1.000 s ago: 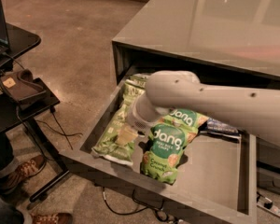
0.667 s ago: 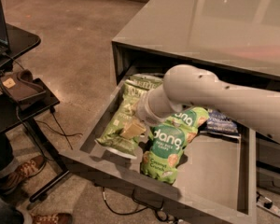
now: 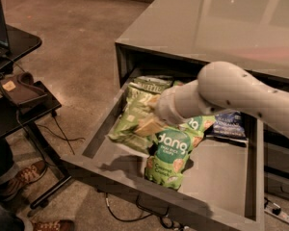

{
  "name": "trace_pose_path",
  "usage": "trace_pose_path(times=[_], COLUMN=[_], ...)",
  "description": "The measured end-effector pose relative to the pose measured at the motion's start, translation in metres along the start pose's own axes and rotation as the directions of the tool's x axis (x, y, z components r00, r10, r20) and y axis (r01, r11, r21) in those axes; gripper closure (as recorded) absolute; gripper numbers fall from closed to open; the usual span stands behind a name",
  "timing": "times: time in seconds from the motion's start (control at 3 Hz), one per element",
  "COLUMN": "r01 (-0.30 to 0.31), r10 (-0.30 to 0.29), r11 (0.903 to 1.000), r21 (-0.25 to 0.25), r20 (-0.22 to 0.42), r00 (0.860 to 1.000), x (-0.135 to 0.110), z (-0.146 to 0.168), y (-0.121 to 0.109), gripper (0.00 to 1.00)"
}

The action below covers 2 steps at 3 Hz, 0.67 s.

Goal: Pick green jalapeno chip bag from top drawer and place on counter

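The green jalapeno chip bag [image 3: 129, 113] is raised at the left side of the open top drawer [image 3: 135, 179], its top end towards the back. My gripper [image 3: 147, 126] reaches in from the right and grips the bag's middle, with the pale arm [image 3: 231, 88] arching above the drawer. The arm and gripper hide part of the bag. The glossy grey counter [image 3: 216, 23] spans the cabinet top behind the drawer.
A darker green "dang" bag [image 3: 169, 154] lies at the drawer's middle, with a second one [image 3: 198, 124] partly under the arm. A dark blue bag [image 3: 229, 124] lies at the back right. A black stand with a laptop [image 3: 12, 44], a person's shoe [image 3: 19, 179] and floor cables [image 3: 135, 211] are to the left.
The arm's elbow has swung to the right. The gripper has shifted slightly right and up, and the light green bag has shifted the same way with it.
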<state>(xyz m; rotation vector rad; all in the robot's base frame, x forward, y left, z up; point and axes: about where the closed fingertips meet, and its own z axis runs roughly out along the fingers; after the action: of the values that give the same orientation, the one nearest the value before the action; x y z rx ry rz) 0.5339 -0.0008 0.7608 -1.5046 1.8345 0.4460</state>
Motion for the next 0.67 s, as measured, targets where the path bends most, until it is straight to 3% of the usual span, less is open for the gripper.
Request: trace_pose_path(times=[0.33,0.67], r01=[0.001,-0.010], r10=[-0.001,0.008], r11=[1.0000,0.9985], r21=[-0.003,0.055], r20=[0.000,0.035], r00=[1.000,0.999], x=[-0.001,-0.005], z=[0.001,-0.019], y=[0.001,-0.003], gripper=[1.00,1.00])
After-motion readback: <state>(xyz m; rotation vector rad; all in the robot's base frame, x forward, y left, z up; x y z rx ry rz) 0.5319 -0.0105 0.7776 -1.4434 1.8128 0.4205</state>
